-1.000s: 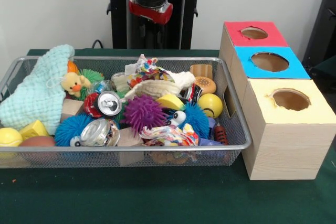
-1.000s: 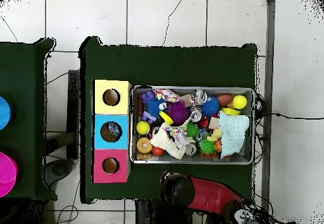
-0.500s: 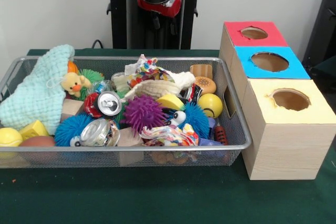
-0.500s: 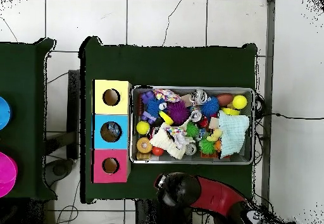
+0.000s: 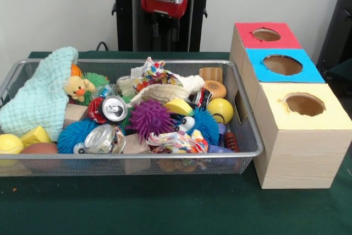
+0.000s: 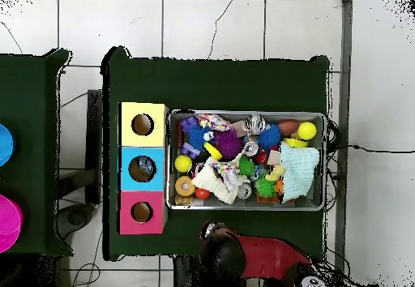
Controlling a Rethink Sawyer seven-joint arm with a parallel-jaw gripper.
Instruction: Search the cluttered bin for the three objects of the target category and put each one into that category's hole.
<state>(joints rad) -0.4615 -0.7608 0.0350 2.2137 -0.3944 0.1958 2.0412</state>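
Three holes, red [image 5: 266, 34], blue [image 5: 282, 64] and yellow [image 5: 303, 104], top the wooden box right of centre; beside it the cluttered wire bin [image 5: 248, 130] fills the frame's left-centre; the pincer [image 5: 164, 3] hangs top centre, grip state unclear

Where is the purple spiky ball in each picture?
Front view: the purple spiky ball lies in the middle of the basket, toward the near rim.
Overhead view: the same ball sits in the basket's upper left part.
Shared landmark: the yellow ball lies between it and the boxes' end of the basket.
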